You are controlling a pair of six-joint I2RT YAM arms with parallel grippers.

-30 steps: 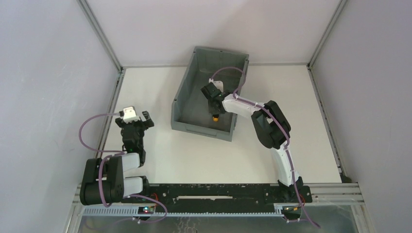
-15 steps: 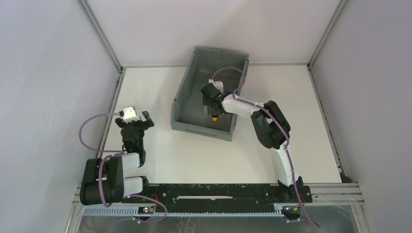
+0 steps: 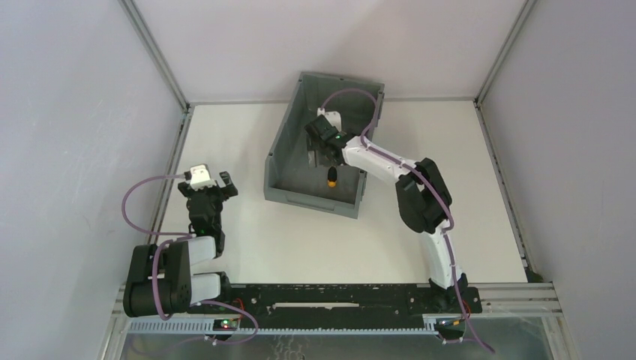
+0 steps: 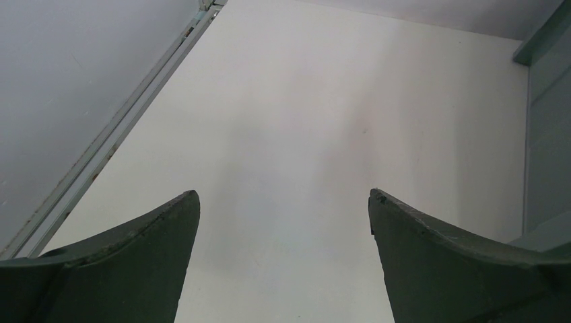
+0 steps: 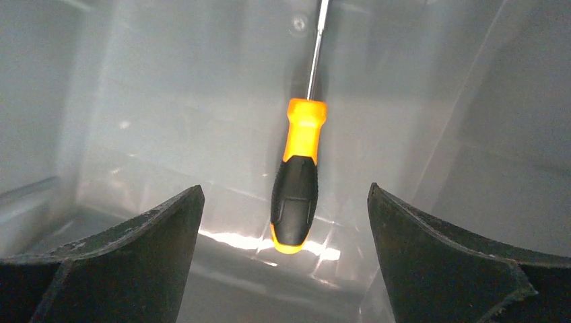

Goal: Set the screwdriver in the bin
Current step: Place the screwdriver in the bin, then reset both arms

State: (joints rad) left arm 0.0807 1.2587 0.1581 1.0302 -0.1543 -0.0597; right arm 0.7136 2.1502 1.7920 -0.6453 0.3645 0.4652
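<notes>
one screwdriver [image 5: 296, 182] loose inside one bin [image 3: 281, 150]; two claws, left claw [image 4: 283, 192] and right claw [image 5: 284, 188], both released

The bin [image 5: 431, 87] is showing smooth grey plastic, its floor throwing back a bright glare, semi-glossy. The screwdriver [image 5: 294, 195] is showing a bare polished metal shaft; its orange-and-black handle is looking like smooth plastic with a soft sheen. Fingers [image 5: 135, 262] of the right gripper [image 5: 284, 188] are looking dark, matt, slightly rough-edged; left gripper [image 4: 283, 195] likewise. The table [image 4: 303, 101] is reading white, matt, smooth. The rail [image 4: 121, 121] is looking like dull metal.
</notes>
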